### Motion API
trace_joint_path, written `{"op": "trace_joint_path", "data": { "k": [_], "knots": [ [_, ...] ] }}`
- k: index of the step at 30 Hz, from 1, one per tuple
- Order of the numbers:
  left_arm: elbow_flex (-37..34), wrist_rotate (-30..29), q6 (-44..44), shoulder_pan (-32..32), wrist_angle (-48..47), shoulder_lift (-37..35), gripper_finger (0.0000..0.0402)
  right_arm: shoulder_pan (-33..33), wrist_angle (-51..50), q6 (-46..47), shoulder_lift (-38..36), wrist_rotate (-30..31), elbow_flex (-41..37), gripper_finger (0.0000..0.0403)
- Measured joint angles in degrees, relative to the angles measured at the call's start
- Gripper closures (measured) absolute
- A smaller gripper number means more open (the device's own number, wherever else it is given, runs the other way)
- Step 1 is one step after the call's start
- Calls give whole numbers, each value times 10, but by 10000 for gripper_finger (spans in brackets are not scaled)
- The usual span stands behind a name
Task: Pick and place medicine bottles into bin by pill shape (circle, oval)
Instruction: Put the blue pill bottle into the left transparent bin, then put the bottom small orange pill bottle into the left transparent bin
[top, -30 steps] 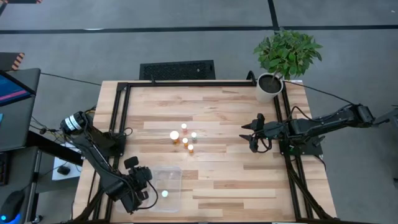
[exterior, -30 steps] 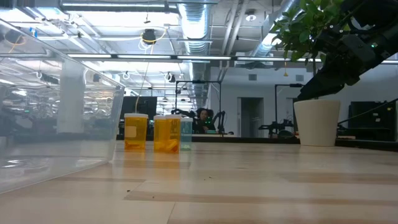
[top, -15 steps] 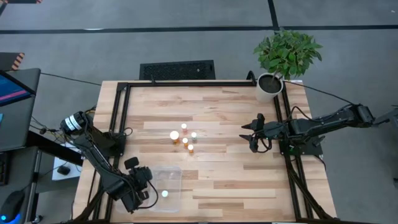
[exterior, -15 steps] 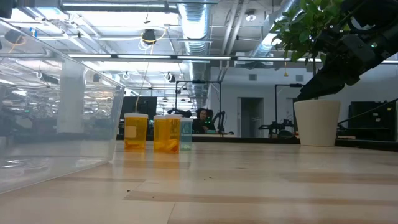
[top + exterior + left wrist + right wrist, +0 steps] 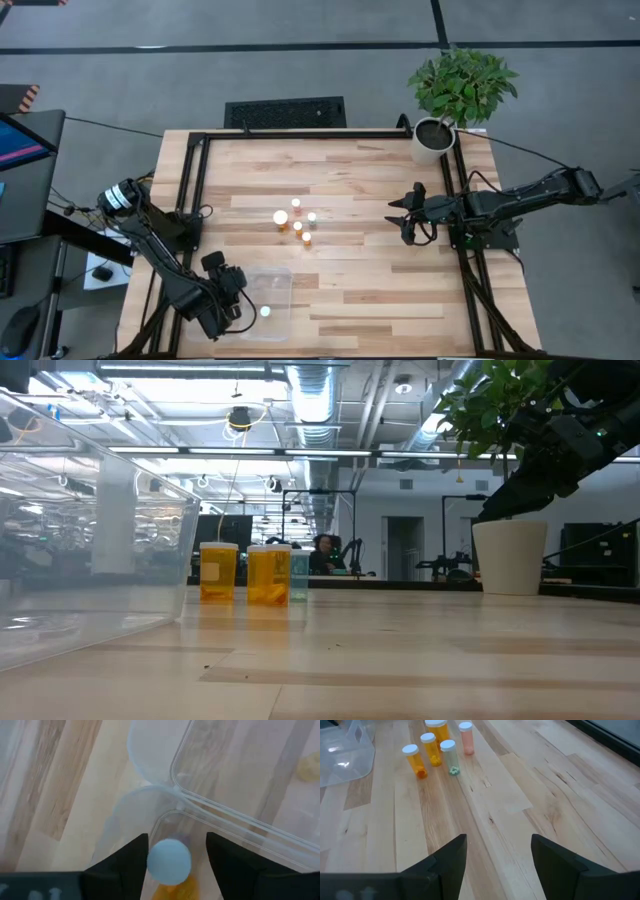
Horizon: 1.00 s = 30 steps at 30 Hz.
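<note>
Left gripper (image 5: 170,851) fingers spread over bottle (image 5: 169,862) in bin (image 5: 235,815), body mostly hidden; right gripper (image 5: 495,851) open, mid-right.

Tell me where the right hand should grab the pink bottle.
Probably the body just below the white cap, with the right hand coming in low from its own side. The pink bottle stands upright at the cluster's edge with bare table toward that arm. The green-pill bottle stands close on one side, so centre carefully.
</note>
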Motion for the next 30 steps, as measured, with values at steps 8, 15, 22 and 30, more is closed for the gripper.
{"op": "trace_joint_path", "data": {
  "k": [8, 15, 22, 30],
  "knots": [
    [0, 9, 0, 2, 0, 0, 181, 0, 0, 0, 0, 0, 0, 168],
    [19, 10, 0, 3, -21, 0, 175, 0, 0, 0, 0, 0, 0, 168],
    [48, 11, 0, 3, -57, 0, 175, 0, 0, 0, 0, 0, 0, 168],
    [107, 10, 24, 8, -125, 0, 175, 0, 0, 0, 0, 0, 0, 168]
  ]
}}
